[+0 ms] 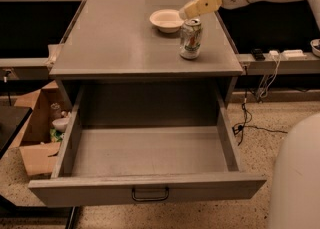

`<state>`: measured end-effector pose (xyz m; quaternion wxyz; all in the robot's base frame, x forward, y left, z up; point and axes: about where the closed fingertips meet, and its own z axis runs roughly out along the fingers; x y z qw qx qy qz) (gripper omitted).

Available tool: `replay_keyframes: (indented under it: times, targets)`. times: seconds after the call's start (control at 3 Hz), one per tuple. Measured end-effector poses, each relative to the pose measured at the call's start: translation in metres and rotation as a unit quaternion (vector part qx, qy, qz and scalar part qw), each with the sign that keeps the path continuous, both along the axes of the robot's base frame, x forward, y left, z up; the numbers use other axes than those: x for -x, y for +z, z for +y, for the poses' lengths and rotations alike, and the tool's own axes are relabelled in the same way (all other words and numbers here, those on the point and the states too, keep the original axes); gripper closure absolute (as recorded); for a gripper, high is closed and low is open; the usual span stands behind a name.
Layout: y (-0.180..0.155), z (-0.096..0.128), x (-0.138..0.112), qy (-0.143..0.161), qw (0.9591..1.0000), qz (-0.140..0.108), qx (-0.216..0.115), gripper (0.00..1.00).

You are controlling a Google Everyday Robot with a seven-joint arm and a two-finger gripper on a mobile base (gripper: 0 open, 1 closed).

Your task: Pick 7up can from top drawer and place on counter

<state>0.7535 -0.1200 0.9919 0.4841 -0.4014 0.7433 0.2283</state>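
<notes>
The 7up can stands upright on the counter, near its right edge. It is silvery-white with green and red markings. My gripper is just above and behind the can's top, up and to the right, clear of the can and holding nothing. Its tan fingers point down-left toward the can. The top drawer is pulled fully out below the counter, and its grey inside holds nothing that I can see. Its dark handle is on the front panel.
A white bowl sits on the counter just behind and left of the can. A cardboard box with clutter is on the floor at left. Cables hang at right. My white body fills the lower right.
</notes>
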Motion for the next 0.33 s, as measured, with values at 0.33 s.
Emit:
replay_keyframes:
  times: [0.33]
  targets:
    - [0.0393,-0.0038,0.0123,0.007,0.9990,-0.038,-0.020,0.00]
